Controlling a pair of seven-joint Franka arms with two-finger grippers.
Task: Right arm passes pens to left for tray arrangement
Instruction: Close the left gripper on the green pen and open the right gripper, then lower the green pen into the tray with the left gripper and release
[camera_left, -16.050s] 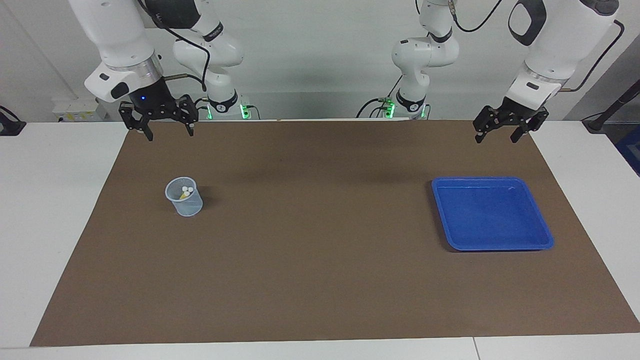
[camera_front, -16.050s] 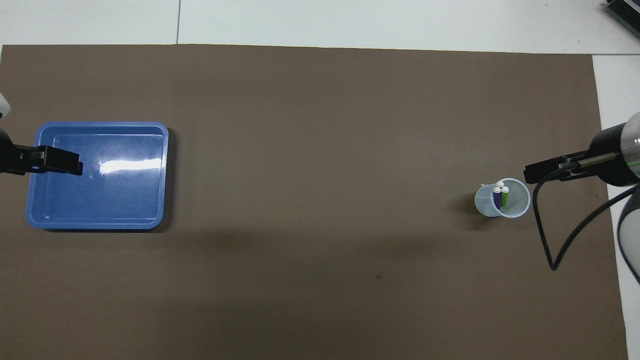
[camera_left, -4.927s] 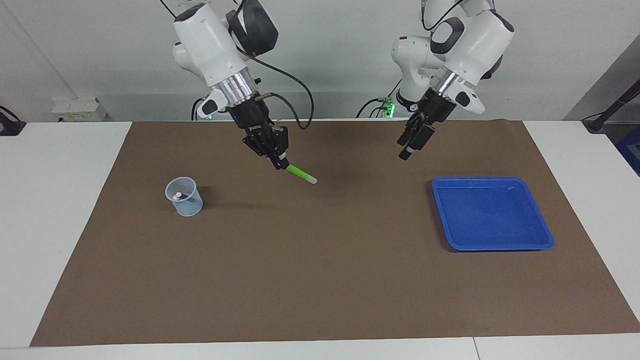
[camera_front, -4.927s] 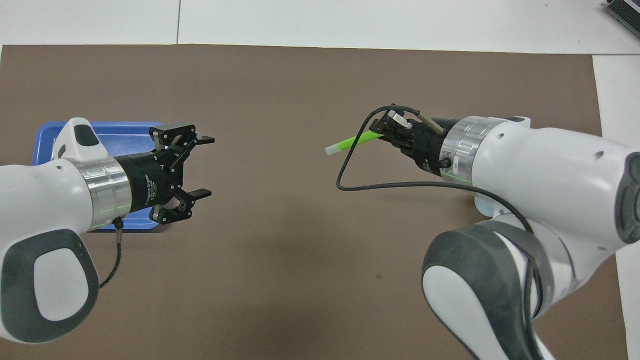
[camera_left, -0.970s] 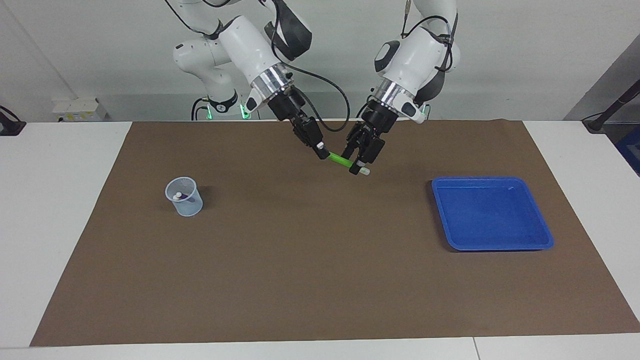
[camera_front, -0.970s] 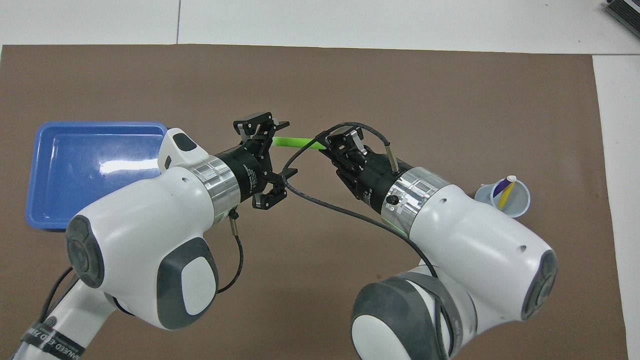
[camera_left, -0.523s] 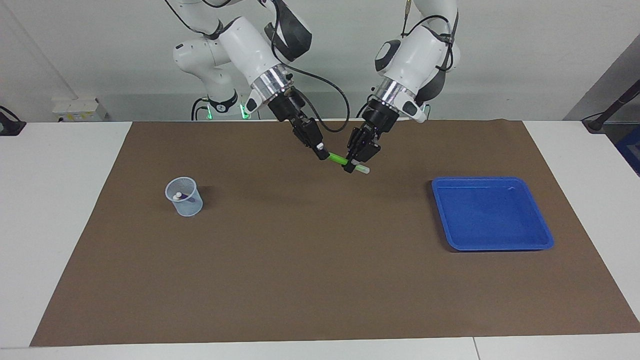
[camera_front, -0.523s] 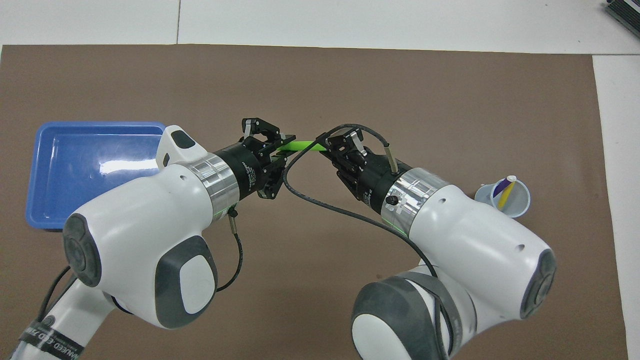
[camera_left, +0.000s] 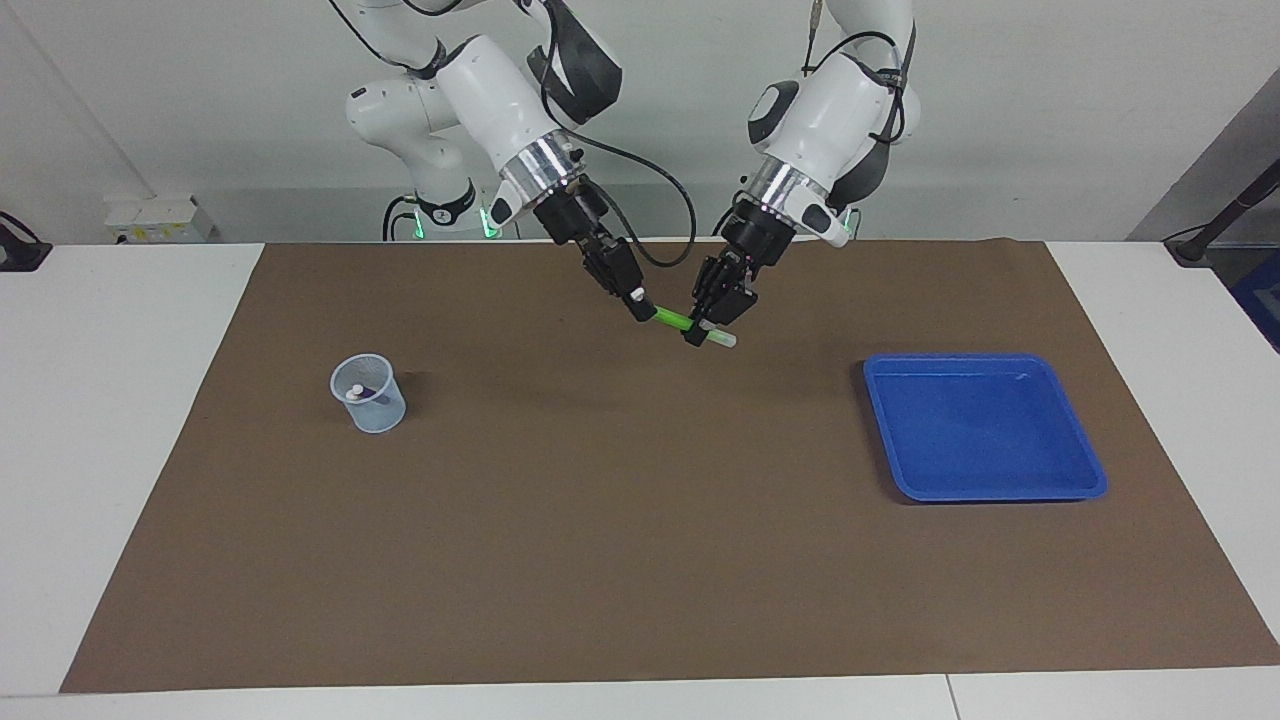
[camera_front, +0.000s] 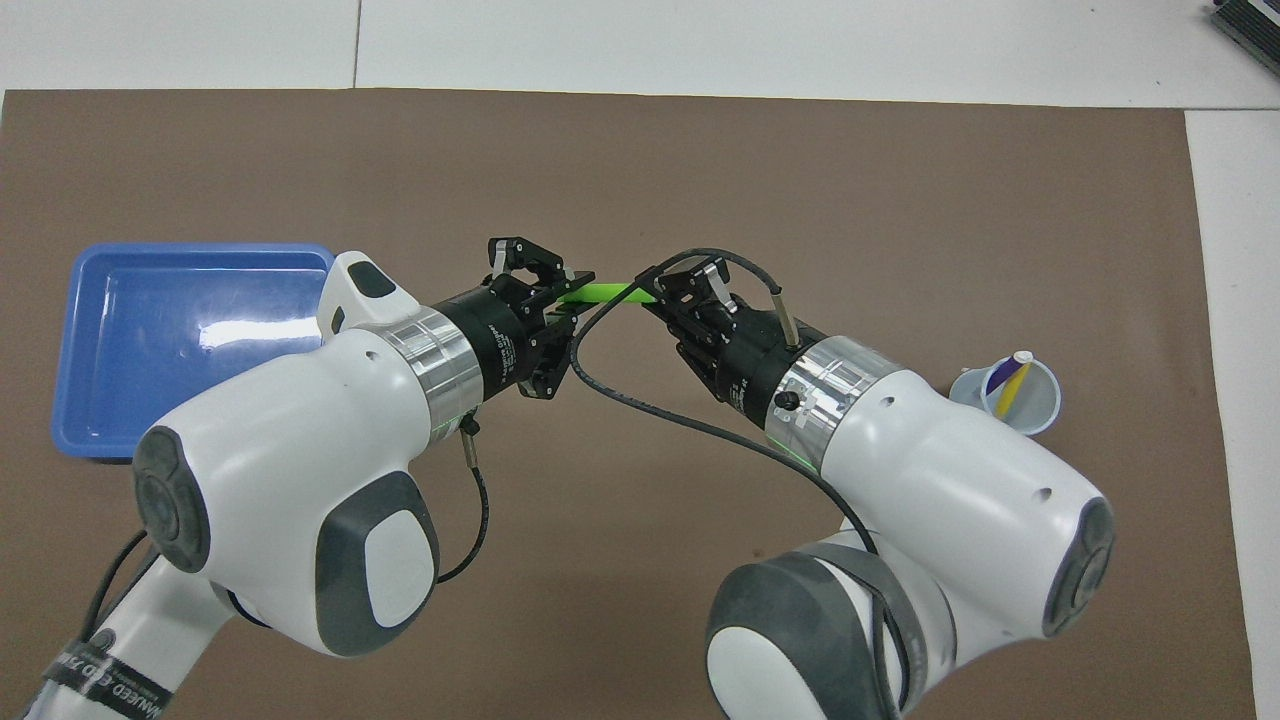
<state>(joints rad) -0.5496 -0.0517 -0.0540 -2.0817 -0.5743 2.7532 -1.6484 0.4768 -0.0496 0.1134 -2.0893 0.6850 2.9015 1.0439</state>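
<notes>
Slim green pen (camera_left: 678, 320), pale tip, airborne

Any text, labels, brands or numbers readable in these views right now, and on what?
White print on the left gripper body: too small to read.
White lettering low on the left arm: blurred, unreadable.
Green pen, tray, cup: no markings visible.

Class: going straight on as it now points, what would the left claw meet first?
Probably the brown table mat: the left claw, shut on the slim green pen, slants down toward it; depth unclear.
</notes>
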